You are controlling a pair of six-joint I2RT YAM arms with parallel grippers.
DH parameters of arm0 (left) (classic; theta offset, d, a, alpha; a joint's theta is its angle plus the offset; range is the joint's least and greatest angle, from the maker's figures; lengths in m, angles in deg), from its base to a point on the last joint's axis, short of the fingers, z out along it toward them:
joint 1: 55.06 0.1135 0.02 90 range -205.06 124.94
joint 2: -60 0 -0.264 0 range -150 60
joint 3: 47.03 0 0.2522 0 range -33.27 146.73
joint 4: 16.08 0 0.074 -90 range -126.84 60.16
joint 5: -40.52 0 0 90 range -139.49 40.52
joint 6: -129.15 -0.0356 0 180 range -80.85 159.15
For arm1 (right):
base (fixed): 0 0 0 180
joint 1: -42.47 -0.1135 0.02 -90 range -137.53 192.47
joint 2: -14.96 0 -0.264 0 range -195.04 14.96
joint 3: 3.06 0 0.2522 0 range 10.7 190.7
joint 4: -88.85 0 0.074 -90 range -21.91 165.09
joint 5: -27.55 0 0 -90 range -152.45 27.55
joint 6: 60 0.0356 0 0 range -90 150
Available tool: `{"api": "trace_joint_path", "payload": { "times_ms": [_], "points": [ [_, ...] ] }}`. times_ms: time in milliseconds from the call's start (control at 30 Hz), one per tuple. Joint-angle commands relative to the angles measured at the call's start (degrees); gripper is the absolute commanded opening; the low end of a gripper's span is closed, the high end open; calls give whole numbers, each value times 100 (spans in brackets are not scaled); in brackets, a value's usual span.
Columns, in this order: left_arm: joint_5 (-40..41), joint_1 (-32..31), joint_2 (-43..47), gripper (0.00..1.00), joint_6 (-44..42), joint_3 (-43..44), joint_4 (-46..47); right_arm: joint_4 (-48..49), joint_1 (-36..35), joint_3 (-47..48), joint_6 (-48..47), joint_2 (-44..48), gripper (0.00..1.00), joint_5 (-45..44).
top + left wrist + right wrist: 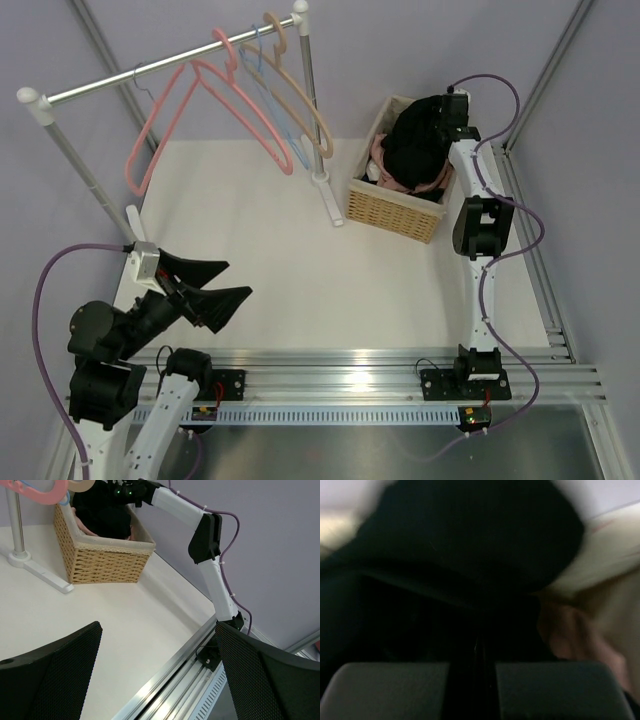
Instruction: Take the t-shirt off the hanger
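Fingers [390, 690] of the right gripper [472, 664] shut against the t-shirt [415, 145], heaped in the basket [395, 215] at 2 o'clock (pinched or not, cannot tell). Bare hanger [240, 108] on the rail [100, 82] at 11 o'clock; left gripper [238, 279] agape at 8. Removal apparently done.

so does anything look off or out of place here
Nothing spilled or broken. The t-shirt is bunched in the basket, heaped above the rim over a pink garment, with the right gripper shut on its top. The hanger hangs bare on the rail.
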Motion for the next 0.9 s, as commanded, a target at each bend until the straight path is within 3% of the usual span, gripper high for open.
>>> {"api": "trace_joint_path", "payload": {
  "times_ms": [0, 100, 300, 733, 867],
  "points": [
    [-108, 12, -125, 99, -16, 70, 256, -126, -61, -9, 16, -105, 3, 1530],
    [-161, 12, -179, 99, -8, 193, 255, -46, -87, -406, -36, 9, 0, 1955],
    [-29, 12, -38, 99, 36, 45, 395, -344, -105, -600, -133, 185, 1, 1966],
    [-73, 21, -143, 99, 18, 53, 396, -1153, -96, -91, -459, 1767, 0, 1781],
    [-29, 12, -73, 99, 19, 53, 396, -724, -88, -1353, -108, 2416, 0, 2184]
  ]
}}
